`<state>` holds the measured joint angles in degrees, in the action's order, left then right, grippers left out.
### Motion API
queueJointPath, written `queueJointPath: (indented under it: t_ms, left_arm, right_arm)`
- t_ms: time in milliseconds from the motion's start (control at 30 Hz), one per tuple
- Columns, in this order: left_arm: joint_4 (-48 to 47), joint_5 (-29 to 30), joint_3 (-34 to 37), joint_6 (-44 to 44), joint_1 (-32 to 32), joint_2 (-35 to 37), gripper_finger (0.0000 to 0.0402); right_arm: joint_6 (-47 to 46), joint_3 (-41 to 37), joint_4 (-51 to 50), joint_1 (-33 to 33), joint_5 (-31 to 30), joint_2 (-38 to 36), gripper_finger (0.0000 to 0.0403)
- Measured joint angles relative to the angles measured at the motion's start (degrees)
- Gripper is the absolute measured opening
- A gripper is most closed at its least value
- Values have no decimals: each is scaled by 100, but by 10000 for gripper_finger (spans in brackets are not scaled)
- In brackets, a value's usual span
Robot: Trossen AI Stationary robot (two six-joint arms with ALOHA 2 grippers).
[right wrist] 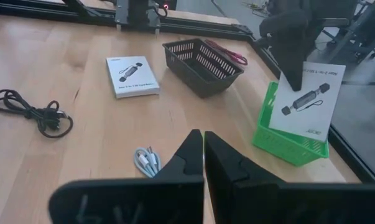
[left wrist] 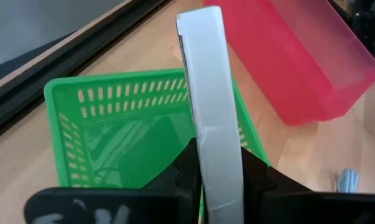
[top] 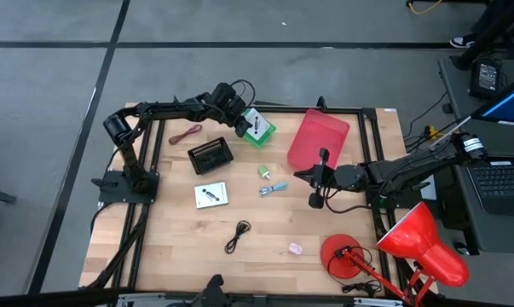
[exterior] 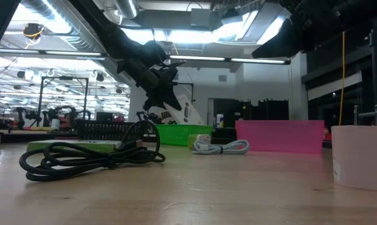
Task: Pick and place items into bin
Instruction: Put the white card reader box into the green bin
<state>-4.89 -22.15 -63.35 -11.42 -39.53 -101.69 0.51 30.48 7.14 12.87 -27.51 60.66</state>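
1. White card (top: 257, 125) with black marks is held up in the air by my left gripper (top: 242, 122), right over the green basket (top: 265, 135).
2. My left gripper is closed tight on the card's thin edge (left wrist: 209, 118), and the card stands up tall between the fingers.
3. Next to the green basket sits the pink bin (top: 318, 139), at the far side of the tabletop (top: 265, 230).
4. My right gripper (top: 318, 176) hangs just in front of the pink bin. Its fingers (right wrist: 190, 155) are pressed together and hold nothing.
5. A second white card (top: 210, 195) lies flat near the middle of the tabletop.
6. A black basket (top: 210, 156) sits near it, and a red cable (top: 186, 134) lies beside that basket.
7. A black cable (top: 238, 235) lies coiled nearer the front.
8. A blue-grey cable piece (top: 273, 189) and a small green piece (top: 264, 171) lie near my right gripper.
9. A tiny pink piece (top: 295, 248) lies near the red lamp (top: 410, 247).
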Motion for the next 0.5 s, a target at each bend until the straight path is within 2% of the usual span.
queueJointPath:
  t_ms: [300, 500]
  left_arm:
    - [-225, -2, -2, 2, 10, 0, 48]
    - [-82, 0, -2, 6, 11, 0, 72]
  right_arm:
    - [16, 0, -2, -1, 0, 0, 0]
    - [7, 0, -2, 2, 0, 0, 0]
